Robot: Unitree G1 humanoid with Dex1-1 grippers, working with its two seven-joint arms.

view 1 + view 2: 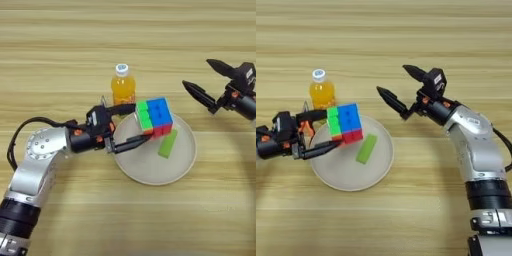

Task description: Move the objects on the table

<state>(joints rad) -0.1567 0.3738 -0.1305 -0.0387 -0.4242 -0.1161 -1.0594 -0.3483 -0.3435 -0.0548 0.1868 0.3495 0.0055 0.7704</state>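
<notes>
Over the cream plate point(182, 162), the left gripper point(132, 126) clamps the puzzle cube point(155, 116), tilted above a green block point(167, 144). Off right, the right gripper point(395, 87) hangs spread wide, gripping nothing. Juice bottle point(122, 86) stands behind.

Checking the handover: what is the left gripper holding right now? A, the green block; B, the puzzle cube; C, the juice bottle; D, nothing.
B: the left gripper has its jaws closed on the puzzle cube, over the plate.
</notes>
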